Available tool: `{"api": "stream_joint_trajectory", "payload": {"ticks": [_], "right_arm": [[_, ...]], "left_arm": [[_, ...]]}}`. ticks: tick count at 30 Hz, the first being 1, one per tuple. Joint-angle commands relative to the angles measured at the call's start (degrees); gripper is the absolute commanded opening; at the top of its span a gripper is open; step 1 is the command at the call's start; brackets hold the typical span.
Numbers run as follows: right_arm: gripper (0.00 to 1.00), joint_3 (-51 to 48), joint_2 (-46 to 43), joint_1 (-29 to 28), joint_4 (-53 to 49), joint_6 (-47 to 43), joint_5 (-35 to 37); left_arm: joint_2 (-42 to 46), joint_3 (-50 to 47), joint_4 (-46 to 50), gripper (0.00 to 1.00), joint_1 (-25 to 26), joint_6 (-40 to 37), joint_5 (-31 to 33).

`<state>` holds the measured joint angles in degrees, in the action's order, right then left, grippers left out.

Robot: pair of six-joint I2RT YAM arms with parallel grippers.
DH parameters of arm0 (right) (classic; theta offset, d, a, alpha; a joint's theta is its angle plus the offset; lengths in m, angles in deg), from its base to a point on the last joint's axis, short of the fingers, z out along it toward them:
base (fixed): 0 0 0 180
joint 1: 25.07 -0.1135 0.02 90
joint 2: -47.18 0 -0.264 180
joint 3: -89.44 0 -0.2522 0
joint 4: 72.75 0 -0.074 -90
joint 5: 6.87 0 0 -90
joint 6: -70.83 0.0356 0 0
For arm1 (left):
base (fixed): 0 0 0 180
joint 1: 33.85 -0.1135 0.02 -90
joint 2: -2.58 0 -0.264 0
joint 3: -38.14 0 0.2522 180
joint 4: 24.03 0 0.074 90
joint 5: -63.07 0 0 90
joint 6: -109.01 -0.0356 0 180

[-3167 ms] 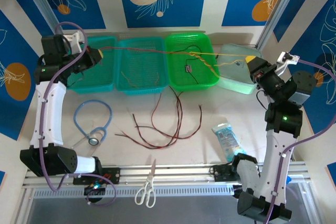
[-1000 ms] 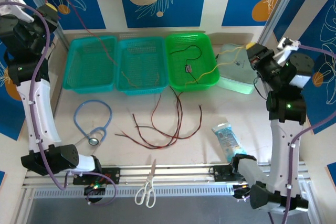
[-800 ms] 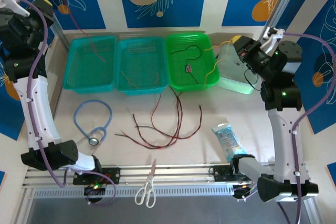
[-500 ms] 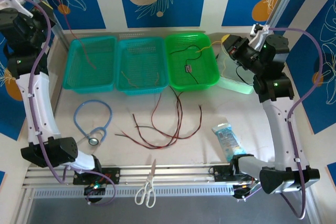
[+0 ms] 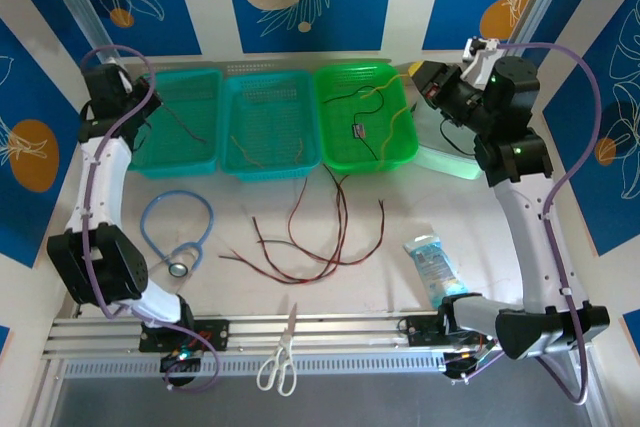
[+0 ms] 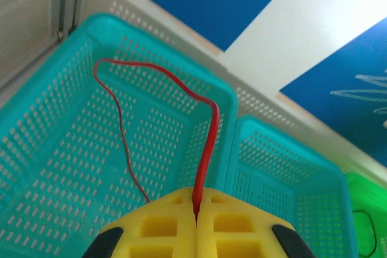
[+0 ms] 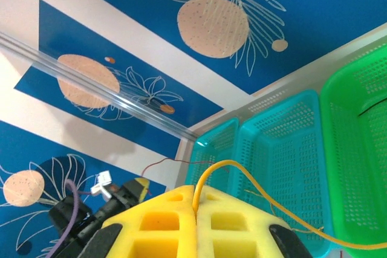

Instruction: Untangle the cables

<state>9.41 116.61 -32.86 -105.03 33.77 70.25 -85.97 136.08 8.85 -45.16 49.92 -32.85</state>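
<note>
While left claw (image 6: pixel 196 200) clamps red cable (image 6: pixel 208 131) at 10 o'clock and right claw (image 7: pixel 195 194) clamps yellow cable (image 7: pixel 227 162) at 1, a mesh snag risks dragging the teal basket (image 6: pixel 66 167).

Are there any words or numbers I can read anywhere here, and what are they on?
No text can be read anywhere.
The blue-and-white packet may have printing, but it is too small and blurred.
The wall panels show drawings of leaves, no letters.

red cable (image 6: pixel 205 155) in teal bskt (image 6: pixel 54 149), yel cable (image 7: pixel 225 162) arched, dark cables (image 5: pixel 300 273) curled
</note>
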Motion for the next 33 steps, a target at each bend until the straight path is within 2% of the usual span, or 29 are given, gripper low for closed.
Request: {"api": "stream_joint_trajectory", "payload": {"ticks": [1,7,13,15,18,22,27,29,33], "right_arm": [[0.0,3.3,1.2,-1.8,1.0,-0.3,-1.7],[0.0,8.1,4.0,-5.9,1.2,-0.7,-2.6],[0.0,11.0,8.1,-10.6,3.7,-0.3,-2.6],[0.0,11.7,9.4,-11.7,3.8,-0.3,-2.5],[0.0,12.3,10.5,-13.2,4.4,0.0,-2.6],[0.0,13.2,11.7,-15.2,4.4,0.1,-2.1],[0.0,16.5,15.0,-17.8,7.7,1.7,-3.2],[0.0,18.9,17.1,-19.2,9.5,2.0,-3.8],[0.0,24.4,22.3,-21.2,10.6,2.0,-4.3]], "left_arm": [[-2.4,-1.6,0.4,0.0,-0.1,-0.3,-0.9],[-8.1,-1.3,1.2,0.0,0.0,0.2,-5.6],[-16.9,4.0,5.6,0.0,-0.1,1.3,-14.7],[-18.4,4.0,5.1,0.0,-0.1,2.4,-16.0],[-19.8,4.5,6.0,0.0,-0.1,1.7,-14.6],[-20.9,5.5,9.0,0.0,-0.4,-1.2,-8.6],[-24.6,7.0,10.8,0.0,-0.9,-1.6,-10.5],[-25.5,7.1,10.5,0.16,-1.0,-2.2,-11.0],[-26.7,8.6,11.1,0.38,-1.2,-2.9,-9.9]]}}
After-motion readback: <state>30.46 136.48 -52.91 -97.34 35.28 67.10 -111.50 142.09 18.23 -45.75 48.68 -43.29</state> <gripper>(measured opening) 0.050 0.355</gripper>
